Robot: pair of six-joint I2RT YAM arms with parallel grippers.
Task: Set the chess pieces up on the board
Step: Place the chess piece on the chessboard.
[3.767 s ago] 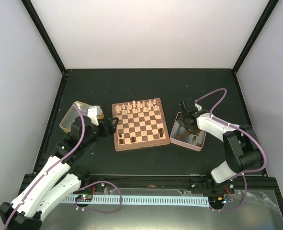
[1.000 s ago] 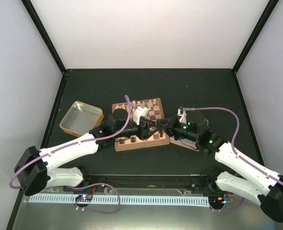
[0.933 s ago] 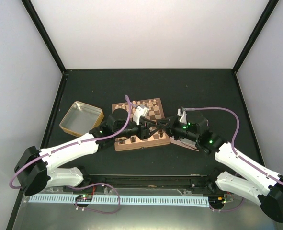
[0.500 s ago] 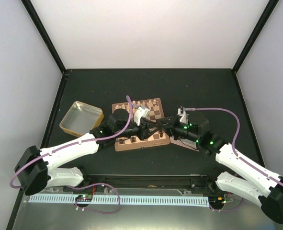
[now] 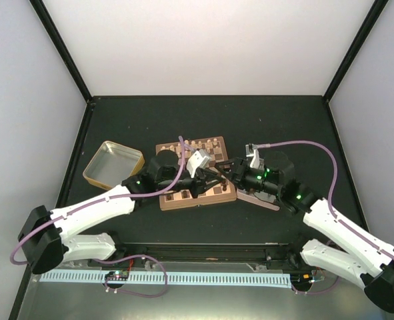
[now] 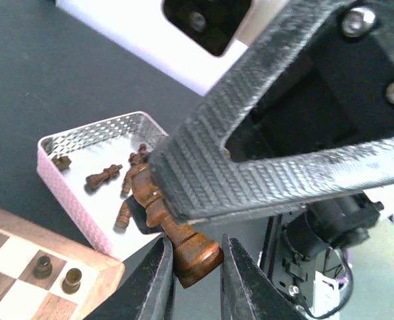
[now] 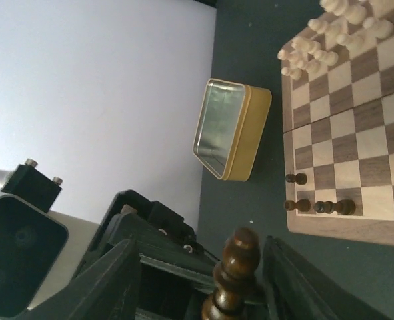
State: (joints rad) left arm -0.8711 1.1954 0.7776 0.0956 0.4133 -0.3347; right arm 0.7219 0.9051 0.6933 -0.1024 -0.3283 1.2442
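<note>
Over the board's (image 5: 178, 201) near right part my two grippers meet. A dark brown chess piece (image 6: 150, 197) lies tilted between them. My left gripper (image 6: 194, 267) is shut on its round base. My right gripper (image 7: 202, 253) stands open, its fingers (image 7: 120, 280) wide on either side of the piece's knobbed top (image 7: 240, 257) without touching it. Pale pieces (image 7: 330, 40) crowd the board's far rows. A few dark pawns (image 7: 317, 205) stand along its near edge (image 7: 347, 230).
The pink-rimmed tray (image 6: 70, 180) holds several lying dark pieces (image 6: 103, 178) and sits right of the board, under my right arm (image 5: 287, 190). The yellow-rimmed tin (image 5: 113, 163) stands left of the board.
My left jaws closed on the dark piece's base while my right jaws opened off its top. Both arms came together over the board's right part.
</note>
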